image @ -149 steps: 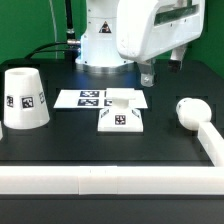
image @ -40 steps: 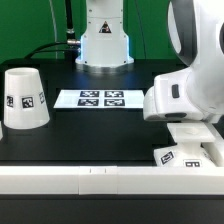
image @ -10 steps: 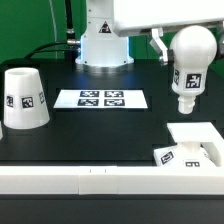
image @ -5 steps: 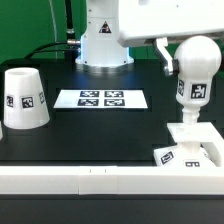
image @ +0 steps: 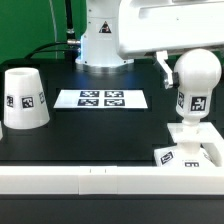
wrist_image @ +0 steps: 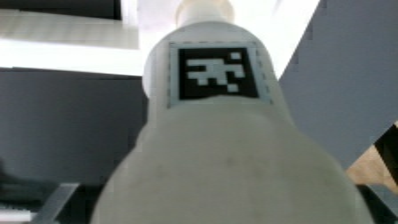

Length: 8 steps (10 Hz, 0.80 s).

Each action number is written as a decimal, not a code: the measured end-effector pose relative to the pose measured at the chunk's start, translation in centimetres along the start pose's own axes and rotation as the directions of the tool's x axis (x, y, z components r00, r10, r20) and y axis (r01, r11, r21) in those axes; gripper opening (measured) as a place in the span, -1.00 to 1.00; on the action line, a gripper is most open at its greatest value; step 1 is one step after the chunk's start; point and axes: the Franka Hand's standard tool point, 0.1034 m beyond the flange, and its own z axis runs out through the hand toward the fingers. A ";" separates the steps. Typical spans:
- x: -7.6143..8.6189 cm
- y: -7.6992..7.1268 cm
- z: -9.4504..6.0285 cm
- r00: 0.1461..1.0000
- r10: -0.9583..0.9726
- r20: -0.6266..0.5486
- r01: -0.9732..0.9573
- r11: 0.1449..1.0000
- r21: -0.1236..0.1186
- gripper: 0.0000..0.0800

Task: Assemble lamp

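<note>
The hand [image: 188, 70], largely in view above the bulb [image: 198, 78] it grips, has lowered the bulb's stem onto the edge-cropped base [image: 205, 150].

A robotics lab; a white robot arm's base [image: 104, 40] stands on a matte black counter [image: 100, 135] behind the end effector [image: 194, 68]; black-and-white square tags [image: 90, 98] mark the flat white marker board [image: 138, 100] beside it and the white round-headed plastic bulb [image: 197, 92] it grips; green backdrop [image: 30, 25] and black cables [image: 66, 20] beyond.
</note>
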 end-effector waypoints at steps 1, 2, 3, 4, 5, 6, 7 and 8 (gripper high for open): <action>-0.3 0.0 0.2 1.000 0.000 0.006 0.000 1.000 0.000 0.44; -0.6 0.0 0.3 1.000 0.000 0.010 0.000 1.000 0.000 0.44; -0.9 -0.1 0.5 1.000 -0.001 0.014 0.001 1.000 0.001 0.44; -1.3 -0.2 0.8 1.000 -0.002 0.020 0.002 1.000 0.002 0.44; -1.5 -0.2 0.9 1.000 -0.002 0.021 0.002 1.000 0.002 0.44; -1.4 -0.2 1.0 1.000 -0.002 0.009 0.002 1.000 0.001 0.44; -1.3 -0.2 1.1 1.000 -0.003 0.001 0.003 1.000 0.000 0.44; -1.3 -0.2 1.1 1.000 -0.003 0.001 0.003 1.000 0.000 0.44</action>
